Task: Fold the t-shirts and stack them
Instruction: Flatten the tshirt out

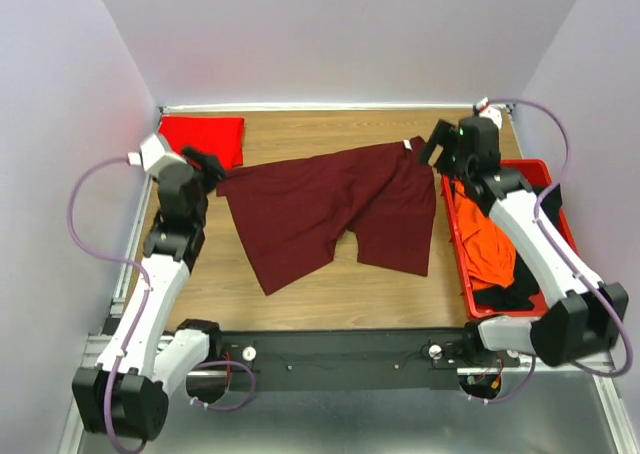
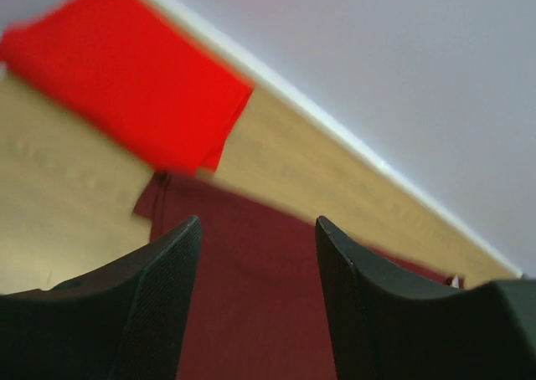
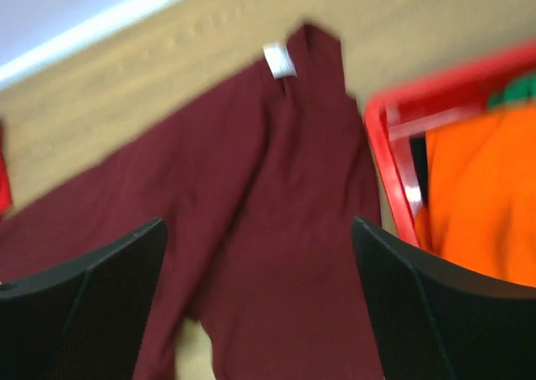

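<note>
Maroon t-shirt rumpled on surface; red t-shirt folded, far-left corner. Left fingers apart, empty; right fingers wide apart, empty.

No word, brand or number can be read anywhere. The small white neck label on the large dark maroon cloth t-shirt is too blurred to show any print.

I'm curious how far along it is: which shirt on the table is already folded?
The bright red t-shirt in the far left corner, a neat flat rectangle. The dark maroon t-shirt lies sprawled and rumpled mid-table.
</note>
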Robot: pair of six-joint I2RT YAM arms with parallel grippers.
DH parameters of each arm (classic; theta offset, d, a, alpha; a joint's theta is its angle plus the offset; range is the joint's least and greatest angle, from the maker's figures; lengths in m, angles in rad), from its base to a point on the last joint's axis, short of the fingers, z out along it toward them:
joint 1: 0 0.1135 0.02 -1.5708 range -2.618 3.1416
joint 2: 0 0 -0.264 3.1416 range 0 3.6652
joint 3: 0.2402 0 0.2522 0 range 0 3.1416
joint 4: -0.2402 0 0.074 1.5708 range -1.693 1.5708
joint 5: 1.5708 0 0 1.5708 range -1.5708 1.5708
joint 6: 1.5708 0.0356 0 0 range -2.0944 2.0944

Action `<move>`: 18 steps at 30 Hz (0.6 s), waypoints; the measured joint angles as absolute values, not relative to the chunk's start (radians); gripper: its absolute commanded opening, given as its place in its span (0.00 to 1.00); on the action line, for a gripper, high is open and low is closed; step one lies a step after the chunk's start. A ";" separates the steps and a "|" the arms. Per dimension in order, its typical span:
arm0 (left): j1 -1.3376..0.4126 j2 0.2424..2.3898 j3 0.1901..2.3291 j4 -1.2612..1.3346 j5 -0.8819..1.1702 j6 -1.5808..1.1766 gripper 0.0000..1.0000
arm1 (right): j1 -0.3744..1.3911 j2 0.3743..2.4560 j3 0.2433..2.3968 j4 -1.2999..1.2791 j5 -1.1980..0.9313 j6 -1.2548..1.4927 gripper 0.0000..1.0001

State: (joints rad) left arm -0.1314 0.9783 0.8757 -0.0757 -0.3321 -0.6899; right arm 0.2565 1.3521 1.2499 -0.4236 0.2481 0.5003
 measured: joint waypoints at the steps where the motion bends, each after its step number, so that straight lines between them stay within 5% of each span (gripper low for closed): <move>1: -0.131 0.931 0.793 -0.072 -0.313 -0.726 0.60 | 0.260 1.301 1.171 -0.413 0.236 0.518 0.91; 9: -0.247 0.756 0.356 -0.175 -0.251 -0.887 0.56 | 0.281 1.229 0.817 -0.390 0.168 0.587 0.86; 18: -0.555 0.793 0.305 -0.239 -0.278 -1.093 0.54 | 0.322 1.281 0.765 -0.326 0.155 0.621 0.86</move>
